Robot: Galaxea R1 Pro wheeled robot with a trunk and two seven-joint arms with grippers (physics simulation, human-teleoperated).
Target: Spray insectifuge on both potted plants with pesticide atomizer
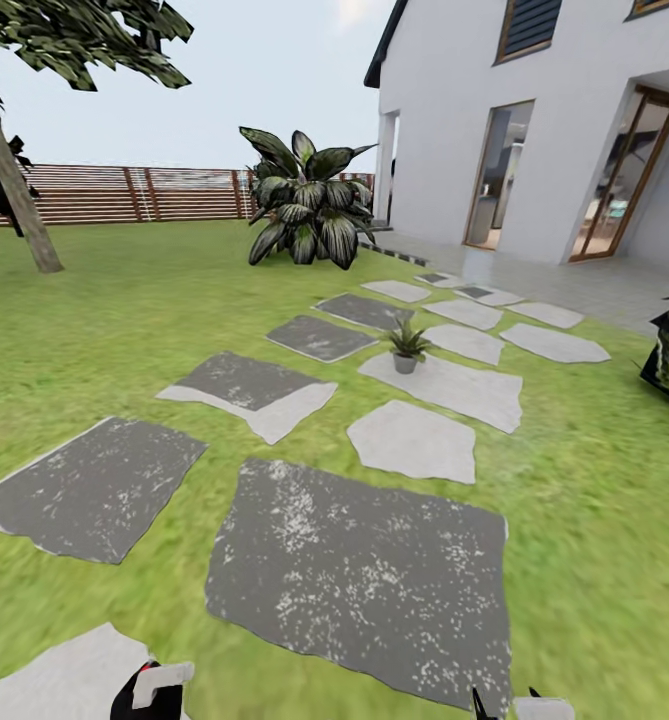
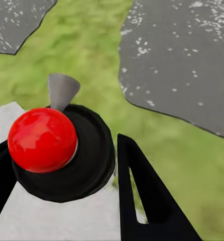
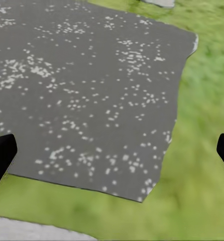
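Crossing the lawn (image 1: 104, 330) looked like the step in hand, so a steady roll with arms low, heading for the plants to spray, seemed wisest. The left claw (image 2: 62, 145) was closed around the black-and-red atomizer (image 2: 41, 139) and held it; the right claw (image 3: 112, 150) hung released (grey stone beneath). One potted plant (image 1: 406, 347) stood mid-distance, slightly right, on a pale stepping stone (image 1: 464, 390) — thin green leaves, small grey pot.

No legible text, labels, brand marks, numbers or signs found on any item inspected, including the house wall (image 1: 574, 120) and stepping stones (image 1: 359, 575).
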